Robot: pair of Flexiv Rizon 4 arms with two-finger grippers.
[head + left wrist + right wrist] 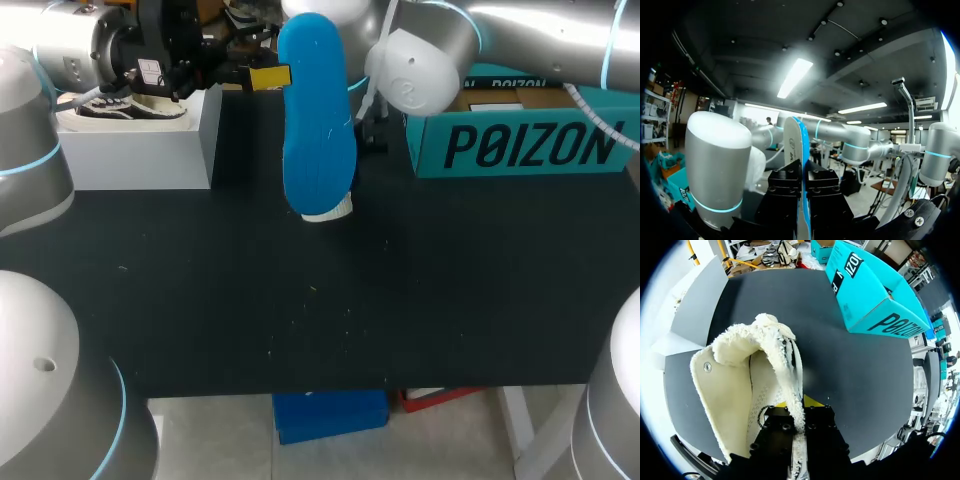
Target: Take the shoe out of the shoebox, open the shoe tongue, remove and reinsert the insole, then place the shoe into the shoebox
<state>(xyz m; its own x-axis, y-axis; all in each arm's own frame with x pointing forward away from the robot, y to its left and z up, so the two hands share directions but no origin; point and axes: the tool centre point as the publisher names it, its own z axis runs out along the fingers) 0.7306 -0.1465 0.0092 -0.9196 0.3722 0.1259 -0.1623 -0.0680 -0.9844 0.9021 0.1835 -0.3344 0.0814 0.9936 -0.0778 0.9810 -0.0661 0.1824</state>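
Note:
A blue insole [315, 120] hangs upright above the back of the table, with my left gripper [268, 76] shut on its upper edge. In the left wrist view the insole [799, 145] stands edge-on between the closed fingers of the left gripper [802, 176]. Below and behind the insole a bit of the white shoe [330, 210] shows. My right gripper [799, 422] is shut on the fleecy edge of that shoe [740, 385], whose opening faces the camera; in the head view this gripper is hidden behind the insole. The teal shoebox [520, 140] stands at the back right.
An open white box [140, 150] at the back left holds another, dark-and-white shoe [125, 105]. The black table [300, 300] stretches toward the front edge. In the right wrist view the shoebox [875, 295] lies ahead of the gripper, to one side.

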